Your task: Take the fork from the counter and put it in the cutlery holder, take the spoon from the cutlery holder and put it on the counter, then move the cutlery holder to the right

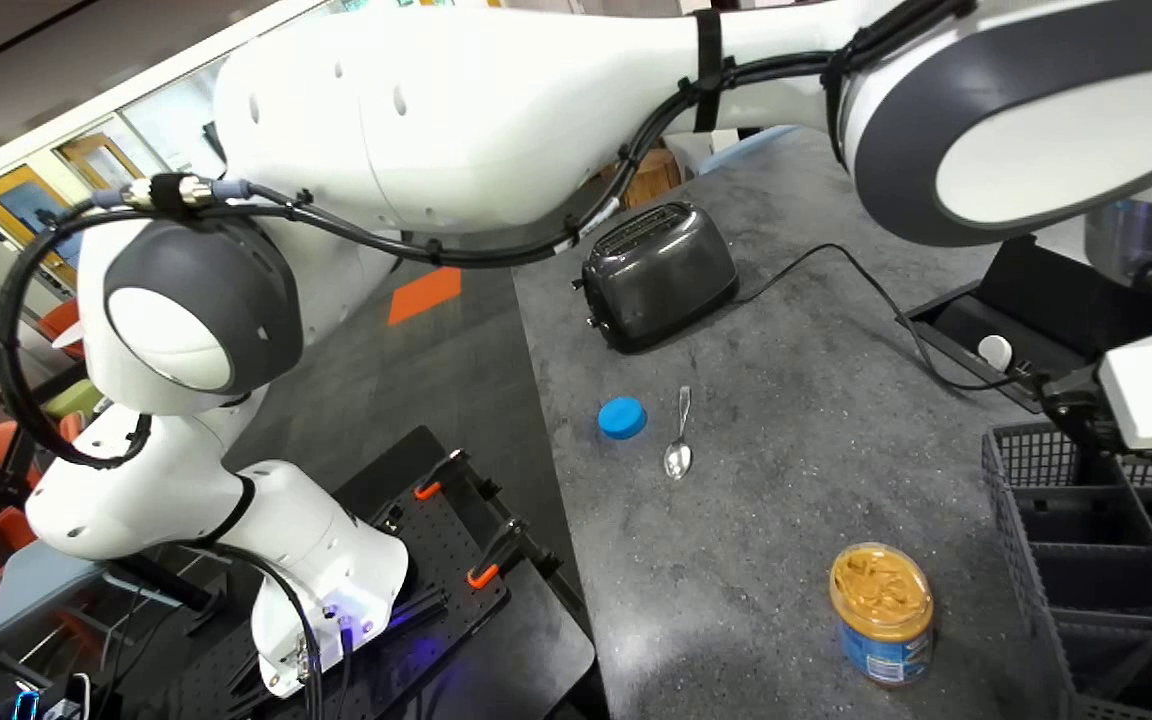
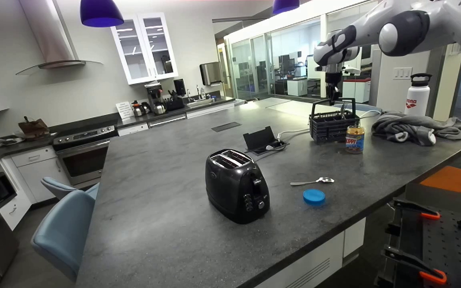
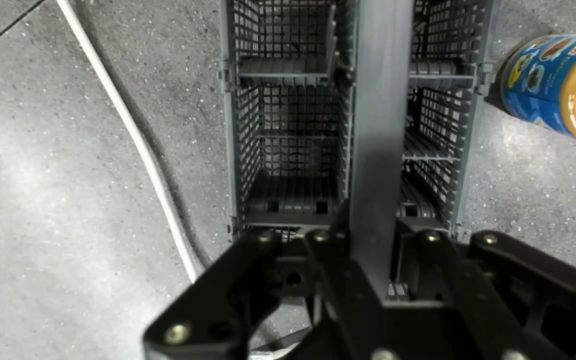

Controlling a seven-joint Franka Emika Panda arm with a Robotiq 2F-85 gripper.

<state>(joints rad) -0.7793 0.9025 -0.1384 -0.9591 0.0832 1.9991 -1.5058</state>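
The black wire cutlery holder (image 1: 1006, 540) stands upright on the dark grey counter (image 1: 786, 400); it also shows in an exterior view (image 2: 329, 128) and fills the middle of the wrist view (image 3: 233, 150). My gripper (image 2: 332, 100) is at the top of its handle. In the wrist view the fingers (image 3: 374, 222) flank the handle closely on both sides and appear shut on it; the contact is dark. The silver fork (image 2: 343, 110) stands in the holder, and it leans in a compartment in an exterior view (image 1: 1151, 650). The silver spoon (image 1: 678, 455) lies on the counter (image 2: 325, 180).
A peanut butter jar (image 3: 538, 80) stands close beside the holder. A black toaster (image 2: 236, 184), a blue lid (image 1: 622, 418) and an open black hinged case (image 2: 260, 140) are on the counter. A white cable (image 3: 133, 130), a grey cloth (image 2: 418, 128) and a white bottle (image 2: 417, 96) lie near the holder.
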